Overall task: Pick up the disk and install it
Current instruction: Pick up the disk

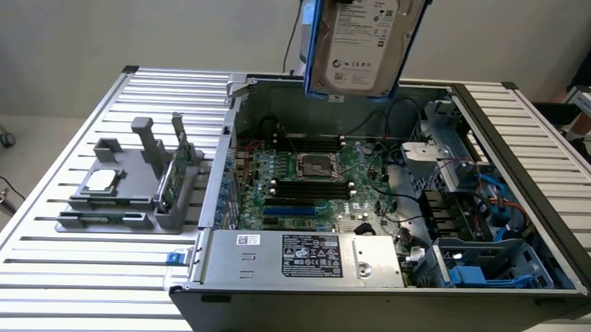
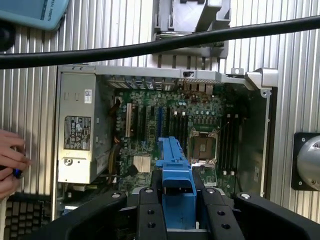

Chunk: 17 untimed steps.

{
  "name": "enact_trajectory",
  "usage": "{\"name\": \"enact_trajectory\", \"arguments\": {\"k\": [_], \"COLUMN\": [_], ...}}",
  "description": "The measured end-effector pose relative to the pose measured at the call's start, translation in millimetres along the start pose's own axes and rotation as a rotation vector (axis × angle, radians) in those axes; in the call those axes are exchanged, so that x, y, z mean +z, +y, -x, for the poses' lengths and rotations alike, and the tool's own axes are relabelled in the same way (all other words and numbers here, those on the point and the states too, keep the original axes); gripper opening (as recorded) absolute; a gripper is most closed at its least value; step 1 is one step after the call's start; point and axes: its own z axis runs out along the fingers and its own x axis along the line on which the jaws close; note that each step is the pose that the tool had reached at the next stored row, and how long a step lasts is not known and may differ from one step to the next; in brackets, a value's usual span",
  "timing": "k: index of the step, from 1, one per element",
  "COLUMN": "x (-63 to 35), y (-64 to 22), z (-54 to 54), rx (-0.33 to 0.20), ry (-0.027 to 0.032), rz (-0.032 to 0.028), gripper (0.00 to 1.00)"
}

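The disk (image 1: 360, 45), a silver-grey hard drive with a white label in a blue carrier, hangs upright high above the back of the open computer case (image 1: 517, 159). In the wrist view its blue carrier (image 2: 176, 175) stands edge-on between my black fingers (image 2: 148, 210). My gripper (image 2: 177, 195) is shut on the disk, one finger against each side. The motherboard (image 2: 165, 135) lies well below the disk.
A power supply (image 1: 305, 256) fills the case's front, and a blue drive bay (image 1: 489, 266) sits at the exterior view's right. A grey holder (image 1: 138, 187) with a chip and a green card stands on the slatted table. A person's hand (image 2: 10, 165) rests beside the case. A black cable (image 2: 150, 47) crosses the wrist view.
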Motion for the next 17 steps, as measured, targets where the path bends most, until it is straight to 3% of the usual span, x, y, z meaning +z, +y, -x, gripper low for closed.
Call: {"name": "enact_trajectory", "arguments": {"k": [9,17], "x": [-1.3,-3.6], "y": [-16.3,-48.3], "z": [-20.7,-37.1], "rx": [-0.001,-0.001], "ry": [-0.0073,-0.0095], "rz": [0.0031,0.0031], "gripper": [0.33,0.33]}}
